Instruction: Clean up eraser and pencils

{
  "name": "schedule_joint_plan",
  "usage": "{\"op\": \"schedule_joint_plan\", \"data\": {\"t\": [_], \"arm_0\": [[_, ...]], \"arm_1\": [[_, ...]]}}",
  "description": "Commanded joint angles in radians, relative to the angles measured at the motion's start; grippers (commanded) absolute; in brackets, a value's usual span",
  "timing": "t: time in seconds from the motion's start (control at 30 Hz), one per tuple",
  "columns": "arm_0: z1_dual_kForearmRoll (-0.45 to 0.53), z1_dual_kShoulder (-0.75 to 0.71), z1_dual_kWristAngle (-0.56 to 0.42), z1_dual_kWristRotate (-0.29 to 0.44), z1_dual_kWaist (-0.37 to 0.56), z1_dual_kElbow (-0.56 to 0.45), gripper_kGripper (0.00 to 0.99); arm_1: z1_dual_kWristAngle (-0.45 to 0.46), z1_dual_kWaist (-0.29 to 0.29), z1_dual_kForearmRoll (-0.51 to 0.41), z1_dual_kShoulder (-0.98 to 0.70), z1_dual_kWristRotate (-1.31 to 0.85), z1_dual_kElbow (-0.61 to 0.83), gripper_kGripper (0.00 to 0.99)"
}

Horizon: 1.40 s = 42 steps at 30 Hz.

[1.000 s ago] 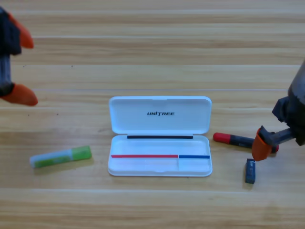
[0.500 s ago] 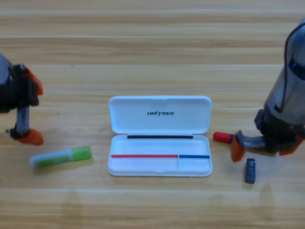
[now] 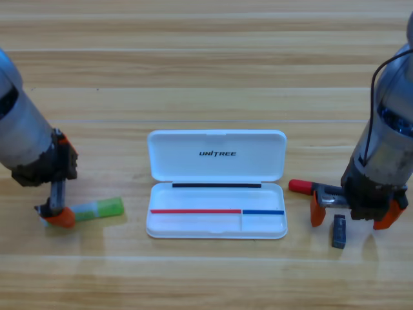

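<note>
The right pincer (image 3: 350, 215), wide over the marker (image 3: 310, 188), could knock the eraser (image 3: 339, 231) away; the left pincer's (image 3: 58, 214) gap is hidden at the green pen (image 3: 97, 209).

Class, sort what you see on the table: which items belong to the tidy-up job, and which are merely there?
Part of the job:
eraser
green pen
black marker
white case, open
left end effector
right end effector

Merely there:
wooden table

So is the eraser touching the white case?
Apart. The high view shows bare table between the eraser and the case; the right gripper stands over the marker just above it.
</note>
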Motion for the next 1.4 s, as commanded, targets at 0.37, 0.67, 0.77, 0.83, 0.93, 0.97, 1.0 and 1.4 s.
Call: {"op": "schedule_joint_plan", "data": {"t": [0.37, 0.67, 0.77, 0.83, 0.93, 0.97, 1.0, 1.4], "arm_0": [[-0.028, 0.118, -0.081, -0.072, 0.066, 0.011, 0.959], [-0.048, 0.129, -0.095, -0.087, 0.069, 0.022, 0.959], [-0.059, 0.141, -0.1, -0.095, 0.069, 0.031, 0.957], [-0.072, 0.149, -0.103, -0.096, 0.071, 0.039, 0.956], [-0.085, 0.159, -0.104, -0.102, 0.075, 0.048, 0.956], [-0.089, 0.162, -0.104, -0.104, 0.078, 0.051, 0.956], [-0.095, 0.165, -0.104, -0.105, 0.08, 0.056, 0.954], [-0.109, 0.181, -0.109, -0.081, 0.104, 0.071, 0.767]], "arm_1": [[0.019, -0.041, -0.037, 0.115, 0.054, 0.035, 0.617], [0.038, -0.041, -0.011, 0.115, 0.054, 0.044, 0.402], [0.045, -0.041, -0.009, 0.115, 0.053, 0.046, 0.402], [0.051, -0.041, -0.005, 0.115, 0.053, 0.046, 0.403], [0.062, -0.039, 0.011, 0.113, 0.051, 0.04, 0.405], [0.065, -0.041, 0.017, 0.112, 0.053, 0.038, 0.405], [0.068, -0.041, 0.023, 0.108, 0.053, 0.037, 0.405], [0.076, -0.035, 0.043, 0.108, 0.053, 0.035, 0.405]]}}
